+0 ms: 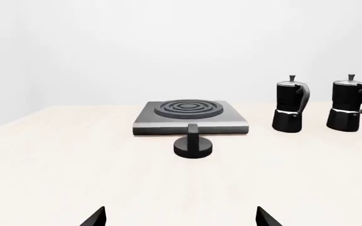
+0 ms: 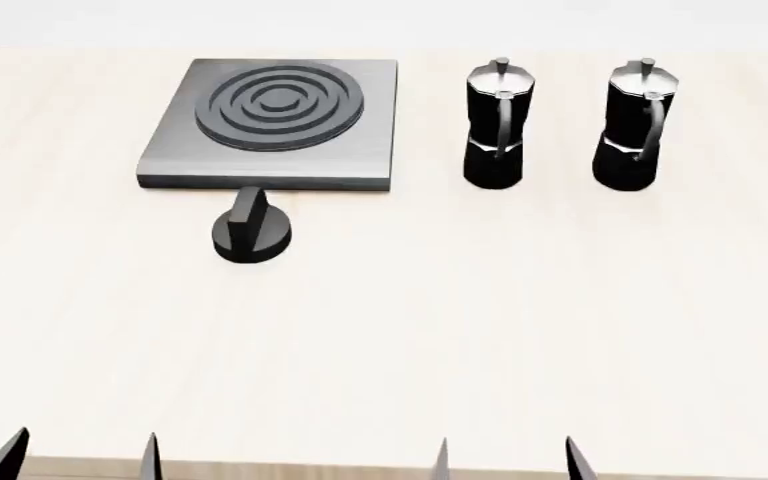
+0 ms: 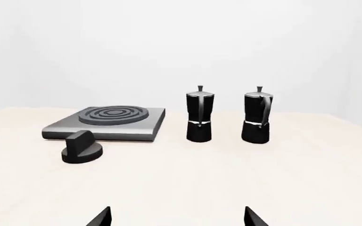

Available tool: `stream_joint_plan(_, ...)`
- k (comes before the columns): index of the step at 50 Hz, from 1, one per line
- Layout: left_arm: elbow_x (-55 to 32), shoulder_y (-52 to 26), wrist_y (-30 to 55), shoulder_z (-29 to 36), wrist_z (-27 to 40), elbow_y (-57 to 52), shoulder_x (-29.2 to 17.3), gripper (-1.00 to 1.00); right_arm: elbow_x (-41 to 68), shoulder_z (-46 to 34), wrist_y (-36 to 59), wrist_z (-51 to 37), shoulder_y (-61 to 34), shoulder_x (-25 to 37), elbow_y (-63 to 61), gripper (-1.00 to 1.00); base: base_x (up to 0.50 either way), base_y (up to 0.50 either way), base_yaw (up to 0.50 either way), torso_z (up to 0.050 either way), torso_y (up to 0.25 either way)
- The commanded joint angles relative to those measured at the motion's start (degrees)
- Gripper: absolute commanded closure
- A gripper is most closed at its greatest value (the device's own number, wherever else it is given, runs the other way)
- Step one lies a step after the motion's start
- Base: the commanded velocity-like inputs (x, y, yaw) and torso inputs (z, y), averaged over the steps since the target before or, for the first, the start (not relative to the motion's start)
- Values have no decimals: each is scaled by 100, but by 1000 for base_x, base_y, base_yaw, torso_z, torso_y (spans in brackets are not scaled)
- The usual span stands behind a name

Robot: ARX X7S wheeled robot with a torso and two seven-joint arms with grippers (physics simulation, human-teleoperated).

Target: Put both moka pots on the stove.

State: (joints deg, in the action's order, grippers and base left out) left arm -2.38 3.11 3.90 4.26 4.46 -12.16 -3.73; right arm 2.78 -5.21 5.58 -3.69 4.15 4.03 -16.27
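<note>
— Grippers? Left gripper (image 2: 80, 455) and right gripper (image 2: 504, 458) hover low over the near tabletop (image 2: 491, 320), fingers apart, holding nothing.
— Pots? Two black pots (image 2: 498, 125) (image 2: 639, 126) upright beside the stove (image 2: 171, 165).

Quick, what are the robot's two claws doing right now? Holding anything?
Left gripper: open, holding nothing, low over the near table edge.
Right gripper: open, holding nothing; both moka pots stand untouched beside the stove.

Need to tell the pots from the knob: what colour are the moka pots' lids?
Silver, on glossy black bodies: near moka pot and far moka pot. Clearest in the head view.
</note>
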Motion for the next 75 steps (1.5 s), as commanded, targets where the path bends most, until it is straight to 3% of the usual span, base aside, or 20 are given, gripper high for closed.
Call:
stream_joint_plan(1,314,405,488,225,292,-1549,-191,-100,179,-87,625,-135,423,184,-1762,-100,0,0,0,0,0)
stream_joint_plan(11,287,672,742,308,375,-2587,-295,-100,141,-165,1074,-330,700,306,-3096,-100,0,0,0,0,0)
stream_joint_plan(19,350,821,779,377,438,-3143,-403,-100,275,-179,1113,-385,768,356,-3434,-100,0,0,0,0,0)
stream_joint_plan(52,136,763,438,445,639,-2731,-569,-100,316,-344,891,-587,753,540,-3207,-100,103,0,0,0,0)
stream_joint_plan(75,131,746,697,573,788,-2984,-647,-100,354,-430,847,-686,678,647,-3065,-100,208,0,0,0,0)
